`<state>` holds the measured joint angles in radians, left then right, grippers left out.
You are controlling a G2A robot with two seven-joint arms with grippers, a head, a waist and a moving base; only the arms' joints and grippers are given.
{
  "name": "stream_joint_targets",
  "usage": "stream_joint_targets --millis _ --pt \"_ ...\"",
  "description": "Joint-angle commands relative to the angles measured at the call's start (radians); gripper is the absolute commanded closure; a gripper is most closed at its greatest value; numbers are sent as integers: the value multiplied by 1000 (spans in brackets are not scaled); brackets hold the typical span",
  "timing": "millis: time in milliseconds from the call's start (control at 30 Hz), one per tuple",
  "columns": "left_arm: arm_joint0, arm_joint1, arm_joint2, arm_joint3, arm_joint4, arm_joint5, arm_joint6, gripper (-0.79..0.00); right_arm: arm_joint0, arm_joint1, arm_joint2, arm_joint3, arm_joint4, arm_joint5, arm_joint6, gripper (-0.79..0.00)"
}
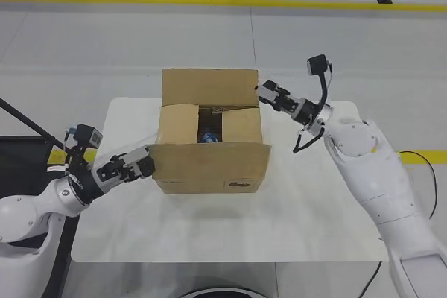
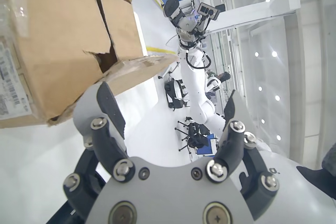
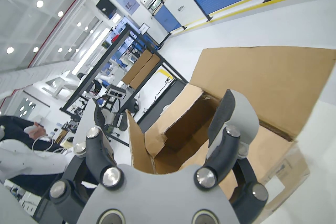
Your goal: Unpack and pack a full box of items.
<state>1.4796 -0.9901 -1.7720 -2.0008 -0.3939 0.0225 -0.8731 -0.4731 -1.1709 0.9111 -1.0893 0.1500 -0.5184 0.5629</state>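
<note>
Sitting on white table, yellow-lined grey floor around: box, both arms' jaws spread.

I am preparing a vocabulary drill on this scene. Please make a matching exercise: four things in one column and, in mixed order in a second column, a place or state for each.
Things
1. left gripper
2. right gripper
3. blue item
4. table

Places or states
a. inside the cardboard box, seen through the gap between its flaps
b. white, bearing the box
c. open, at a box corner on the robot's side
d. open, at a far box corner, by the raised flap

Pairs: 1-c, 2-d, 3-a, 4-b
</note>
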Motion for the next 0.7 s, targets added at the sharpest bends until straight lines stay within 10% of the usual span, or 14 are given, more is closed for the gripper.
stream_joint_targets --millis 0,667 --pt "-7 -1 15 -4 29 3 39 -785 37 -18 -26 62 3 31 -28 -785" --pt "-89 -5 153 11 220 93 202 -785 270 -232 -228 604 14 133 -91 -785"
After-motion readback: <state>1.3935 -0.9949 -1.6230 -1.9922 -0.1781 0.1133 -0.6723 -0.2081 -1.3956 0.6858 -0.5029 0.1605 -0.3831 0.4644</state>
